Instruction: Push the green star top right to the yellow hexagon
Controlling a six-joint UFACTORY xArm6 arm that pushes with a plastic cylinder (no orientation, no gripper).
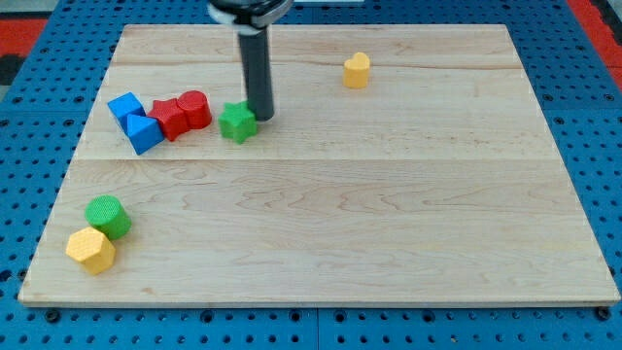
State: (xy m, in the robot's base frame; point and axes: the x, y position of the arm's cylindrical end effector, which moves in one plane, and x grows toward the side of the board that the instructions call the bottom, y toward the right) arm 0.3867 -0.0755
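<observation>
Far left, low on the wooden counter (pixel 321 253), toward seven o'clock of its middle: a yellow block (pixel 90 250), roughly hexagonal, touching a green cylinder (pixel 108 216) at its one o'clock.

Higher up, around ten o'clock of the counter's middle: a cluster of four. Two blue blocks, the upper blue block (pixel 124 106) and the lower blue block (pixel 145 133), touching, shapes hard to make out. Pressed against them at three o'clock, a red block (pixel 169 118), and beside that a red cylinder (pixel 194 109), touching it.

Just past the red pair, at their four o'clock and apart by a thin gap: the green star (pixel 236 122), sitting left of the counter's middle in the upper half.

Immediately at the star's two o'clock: my tip (pixel 260 118), the lower end of the straight dark rod, touching or all but touching the star's right edge; cannot tell which. No tool that spreads or pinches here, only the plain rod, standing upright and running out of the view's top.

Well apart to the right, near one o'clock of the counter's middle: a yellow heart (pixel 357 70), alone, at the star's two o'clock.

Around the counter: blue pegboard (pixel 603 146), with red at the view's top corners.
</observation>
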